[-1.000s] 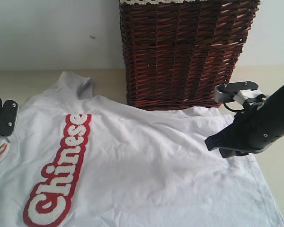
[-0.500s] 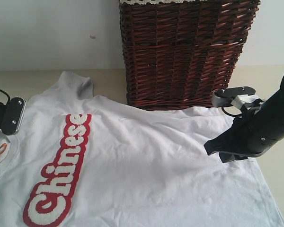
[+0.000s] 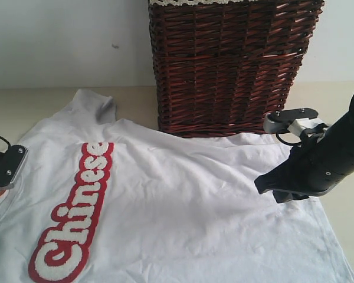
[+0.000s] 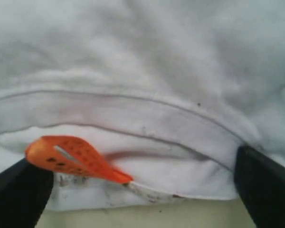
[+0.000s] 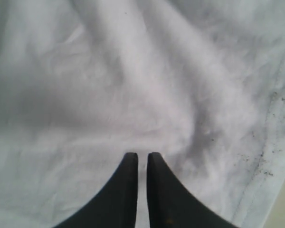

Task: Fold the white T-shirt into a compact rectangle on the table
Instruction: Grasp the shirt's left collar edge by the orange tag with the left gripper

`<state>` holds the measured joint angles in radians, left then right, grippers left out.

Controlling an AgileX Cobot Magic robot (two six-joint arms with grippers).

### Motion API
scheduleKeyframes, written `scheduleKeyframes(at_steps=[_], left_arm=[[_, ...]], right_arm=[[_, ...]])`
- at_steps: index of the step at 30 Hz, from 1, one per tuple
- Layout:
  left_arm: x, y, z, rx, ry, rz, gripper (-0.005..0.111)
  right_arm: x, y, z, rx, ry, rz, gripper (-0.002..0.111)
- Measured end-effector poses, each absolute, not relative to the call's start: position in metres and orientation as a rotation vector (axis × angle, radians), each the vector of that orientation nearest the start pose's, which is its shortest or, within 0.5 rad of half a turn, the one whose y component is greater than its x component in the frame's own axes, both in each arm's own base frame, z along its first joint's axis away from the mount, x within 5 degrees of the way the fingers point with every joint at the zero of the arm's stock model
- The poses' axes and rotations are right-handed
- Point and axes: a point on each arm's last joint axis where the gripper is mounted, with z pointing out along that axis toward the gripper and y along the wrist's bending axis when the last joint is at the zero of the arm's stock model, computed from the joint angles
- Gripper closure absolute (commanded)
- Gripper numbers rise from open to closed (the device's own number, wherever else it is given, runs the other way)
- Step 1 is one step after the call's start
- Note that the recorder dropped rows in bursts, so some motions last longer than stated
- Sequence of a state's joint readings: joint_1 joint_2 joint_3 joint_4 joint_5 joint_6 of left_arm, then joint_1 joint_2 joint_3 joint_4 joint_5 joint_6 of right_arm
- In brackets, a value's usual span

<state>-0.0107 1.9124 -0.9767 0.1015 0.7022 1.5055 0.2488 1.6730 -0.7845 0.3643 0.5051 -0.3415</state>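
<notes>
The white T-shirt [image 3: 183,200] lies spread flat on the table [image 3: 47,97], with red-outlined lettering [image 3: 76,218] running along its left part. My left gripper [image 3: 3,168] is at the shirt's neck by the left edge of the exterior view. In the left wrist view it stands open [image 4: 141,187], one finger on each side of the collar [image 4: 133,114] and the orange neck tag [image 4: 73,159]; nothing is gripped. My right gripper [image 3: 262,183] hovers over the shirt's right part. Its fingers are shut with only a thin slit [image 5: 142,159] and hold no cloth.
A dark brown wicker basket [image 3: 230,65] stands at the back, touching the shirt's far edge. The pale wall rises behind the table. A strip of bare table [image 4: 147,216] shows just past the collar, and more at the far right [image 3: 348,200].
My left gripper has dropped lower over the neck opening and now hides most of the orange tag in the exterior view. The right gripper stayed almost in place.
</notes>
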Motion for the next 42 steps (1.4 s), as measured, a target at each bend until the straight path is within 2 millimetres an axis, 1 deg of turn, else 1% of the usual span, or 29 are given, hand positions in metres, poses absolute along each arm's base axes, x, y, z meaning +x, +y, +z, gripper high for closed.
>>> scheduleKeyframes(at_steps=[4, 8, 13, 17, 22, 26, 30, 42], left_arm=[[0.315, 0.005, 0.11, -2.238, -2.173, -0.057, 0.003], [0.317, 0.006, 0.115, -2.305, -2.173, -0.031, 0.003], [0.321, 0.011, 0.125, -2.283, -2.276, -0.019, 0.003], [0.322, 0.022, 0.131, -2.219, -2.367, -0.016, 0.003], [0.318, 0.03, 0.13, -2.162, -2.401, 0.033, 0.003], [0.319, 0.03, 0.125, -2.15, -2.403, 0.059, 0.003], [0.319, 0.029, 0.116, -2.132, -2.393, 0.098, 0.003], [0.321, 0.029, 0.113, -2.124, -2.389, 0.115, 0.003]], right_arm=[[0.271, 0.085, 0.149, -0.424, 2.825, 0.294, 0.098], [0.271, 0.085, 0.149, -0.426, 2.824, 0.293, 0.098], [0.271, 0.085, 0.149, -0.427, 2.824, 0.293, 0.098], [0.271, 0.085, 0.149, -0.426, 2.824, 0.295, 0.098], [0.271, 0.085, 0.149, -0.426, 2.824, 0.295, 0.098], [0.271, 0.085, 0.149, -0.426, 2.824, 0.295, 0.098], [0.271, 0.085, 0.149, -0.426, 2.824, 0.295, 0.098], [0.271, 0.085, 0.149, -0.426, 2.824, 0.295, 0.098]])
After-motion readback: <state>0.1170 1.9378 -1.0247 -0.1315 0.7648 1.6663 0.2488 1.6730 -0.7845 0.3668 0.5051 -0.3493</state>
